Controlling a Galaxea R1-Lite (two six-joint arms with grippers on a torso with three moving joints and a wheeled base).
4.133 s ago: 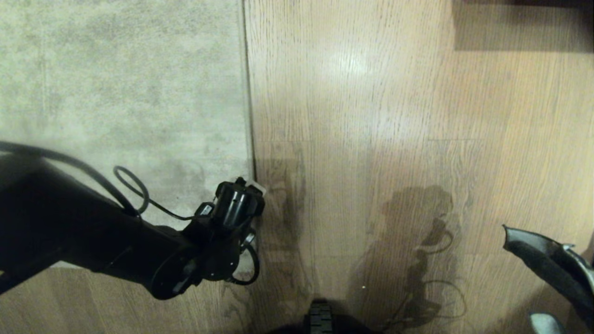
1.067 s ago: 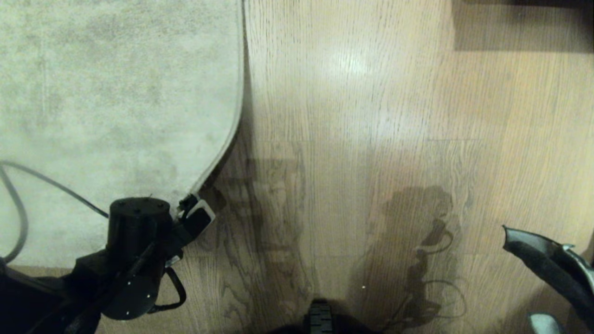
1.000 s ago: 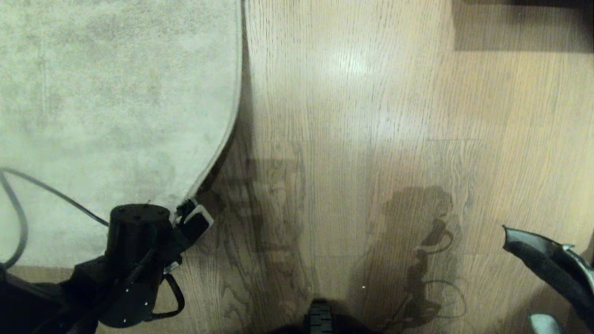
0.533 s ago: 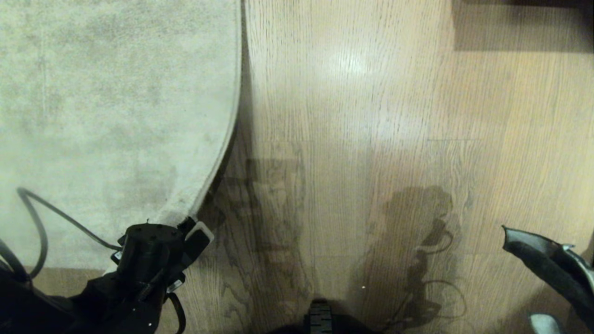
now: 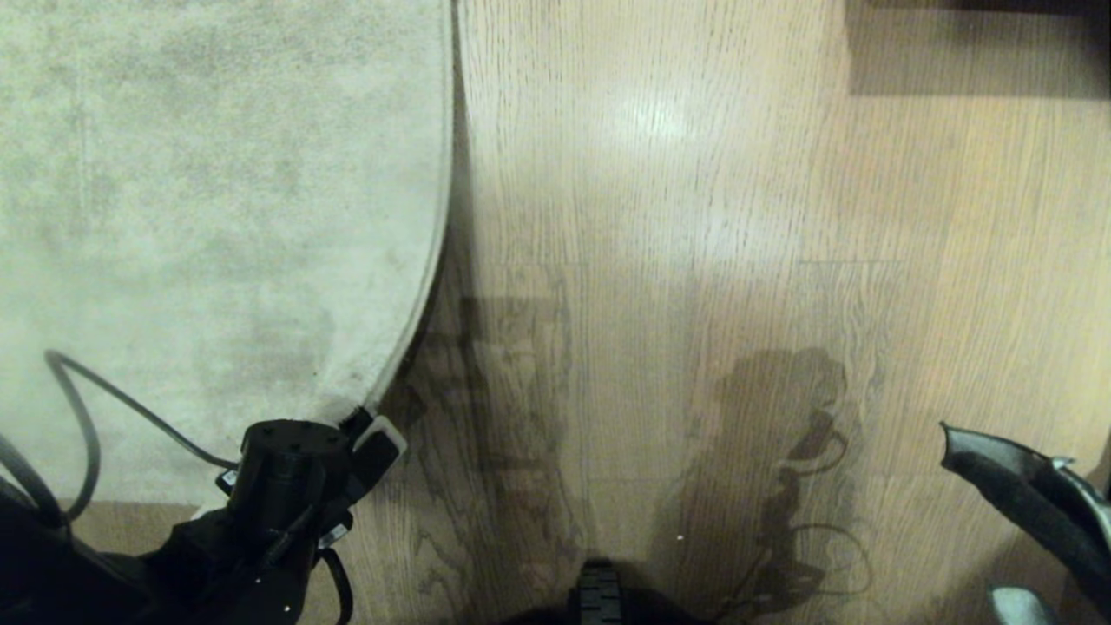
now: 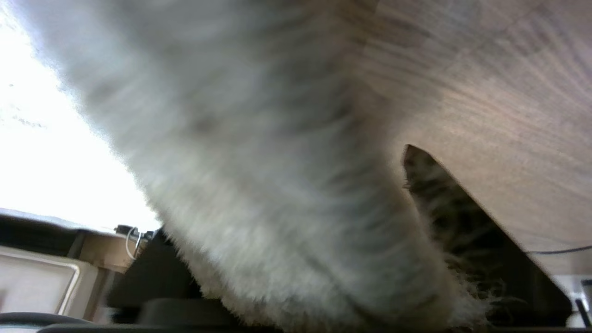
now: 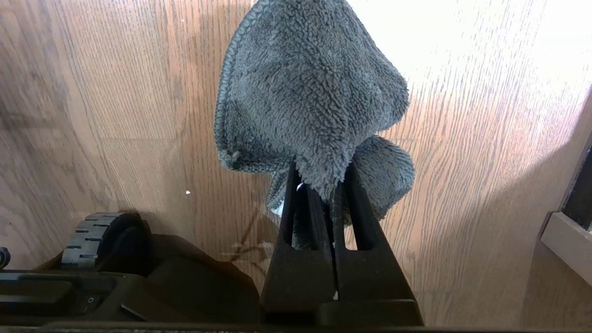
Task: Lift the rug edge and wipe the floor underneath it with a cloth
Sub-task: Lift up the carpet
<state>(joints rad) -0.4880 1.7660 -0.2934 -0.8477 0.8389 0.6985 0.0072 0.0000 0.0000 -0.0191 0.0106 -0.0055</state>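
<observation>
The pale grey rug covers the left of the floor. Its rug edge bows leftward and stands raised off the planks towards its near corner, with a dark shadow beneath. My left gripper is at that raised corner, touching it. In the left wrist view the rug's pile fills the frame right up to the jaws, with the wood floor beside it. Low at my right side, my right gripper is shut on the dark grey cloth, which hangs above the bare floor.
A dark piece of furniture with its shadow is at the far right. My base's wheel sits at the near middle. My left arm's cable loops over the rug. A pale furniture base borders the floor beside my right gripper.
The rug edge, flat and straight four seconds ago, is now raised and bowed. Over the last second my left gripper has edged slightly right with the corner.
</observation>
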